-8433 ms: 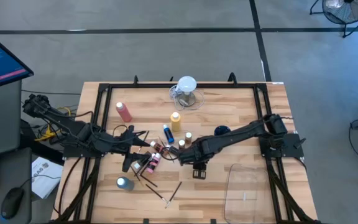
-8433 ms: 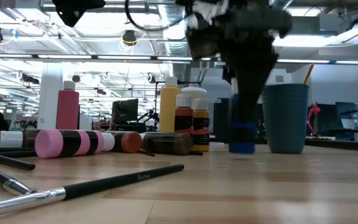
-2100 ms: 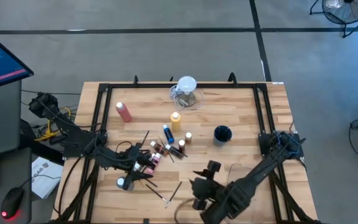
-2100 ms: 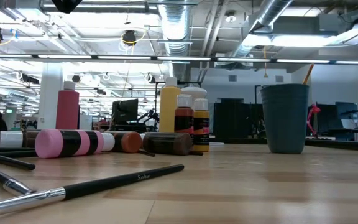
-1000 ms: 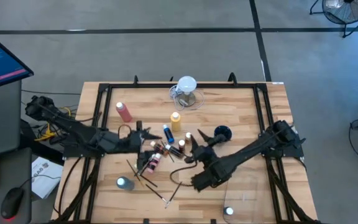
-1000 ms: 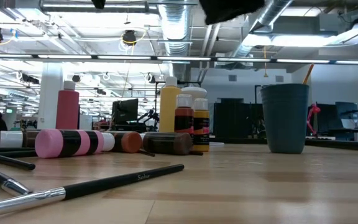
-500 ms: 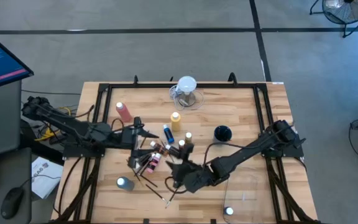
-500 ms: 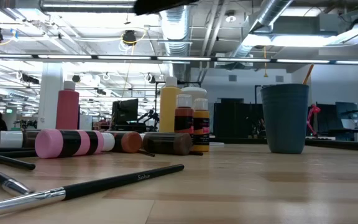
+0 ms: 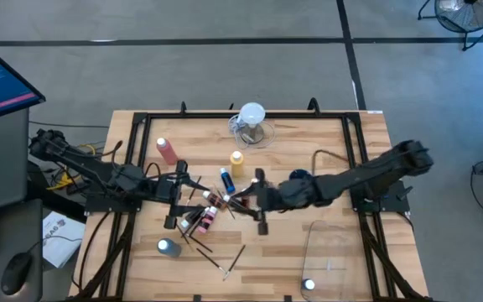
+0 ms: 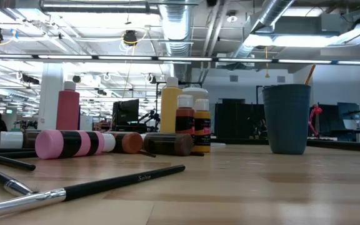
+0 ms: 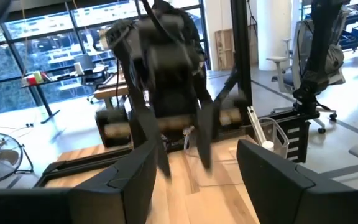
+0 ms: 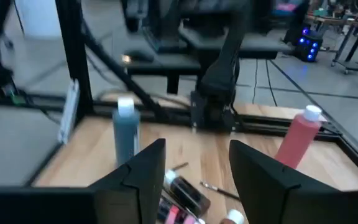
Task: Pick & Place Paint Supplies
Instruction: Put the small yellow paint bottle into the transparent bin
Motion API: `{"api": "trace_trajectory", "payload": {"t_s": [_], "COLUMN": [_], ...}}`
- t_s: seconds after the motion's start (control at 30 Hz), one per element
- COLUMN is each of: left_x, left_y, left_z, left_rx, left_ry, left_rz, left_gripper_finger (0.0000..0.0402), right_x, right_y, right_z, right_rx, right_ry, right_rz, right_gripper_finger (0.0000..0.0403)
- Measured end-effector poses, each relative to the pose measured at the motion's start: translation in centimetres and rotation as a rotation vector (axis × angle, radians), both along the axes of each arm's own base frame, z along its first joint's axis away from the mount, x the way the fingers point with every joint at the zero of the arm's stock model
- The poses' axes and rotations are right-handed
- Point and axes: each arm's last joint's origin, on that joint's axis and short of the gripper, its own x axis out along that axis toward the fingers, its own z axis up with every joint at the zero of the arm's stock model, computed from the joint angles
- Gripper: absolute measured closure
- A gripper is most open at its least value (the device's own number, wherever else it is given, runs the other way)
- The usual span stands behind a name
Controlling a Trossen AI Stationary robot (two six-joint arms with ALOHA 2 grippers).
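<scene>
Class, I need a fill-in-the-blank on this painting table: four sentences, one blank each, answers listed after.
1. The pink-red bottle stands ____, not lying down.
2. The right gripper hangs above the table with its jaws ____.
3. The dark cup stands on the ____ arm's side of the table.
4. Low view: the long brush lies ____ on the wood.

Answers: upright; open; right; flat

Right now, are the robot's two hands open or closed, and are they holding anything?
Left hand: open, holding nothing.
Right hand: open, holding nothing.
</scene>
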Motion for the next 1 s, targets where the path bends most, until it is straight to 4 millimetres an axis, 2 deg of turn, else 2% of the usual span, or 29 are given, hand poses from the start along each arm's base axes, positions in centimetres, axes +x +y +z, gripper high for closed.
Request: {"api": "trace_trajectory", "payload": {"t_s": [0.1, 0.2, 0.43, 0.53, 0.63, 0.77, 1.0], "left_x": [0.0, 0.0, 0.0, 0.0, 0.0, 0.0, -1.3], "left_y": [0.0, 0.0, 0.0, -0.1, -0.1, 0.4, 1.3], "left_z": [0.0, 0.0, -0.1, -0.1, -0.1, 0.2, 0.7], "left_rx": [-0.001, -0.022, -0.055, -0.057, -0.045, -0.042, -0.064], "left_ry": [0.000, 0.003, 0.014, 0.014, 0.012, 0.004, 0.022], "left_rz": [0.000, 0.000, -0.002, -0.004, -0.003, 0.018, 0.052], "left_gripper_finger": [0.0192, 0.0192, 0.0192, 0.0192, 0.0192, 0.0192, 0.0192], "right_x": [-1.4, -2.7, -4.9, -5.2, -5.3, -4.3, 0.6], "right_y": [-0.4, -0.6, -0.5, -0.5, -1.6, -3.5, -5.5], "right_z": [1.6, 2.3, 1.9, 1.8, 2.1, 1.4, -0.6], "right_rx": [0.057, 0.110, 0.203, 0.218, 0.275, 0.302, 0.265], "right_ry": [0.001, 0.055, 0.238, 0.271, 0.377, 0.591, 0.891], "right_rz": [-0.009, -0.020, -0.050, -0.061, -0.133, -0.277, -0.316], "right_gripper_finger": [0.0232, 0.0233, 0.0232, 0.0232, 0.0237, 0.0248, 0.0262]}}
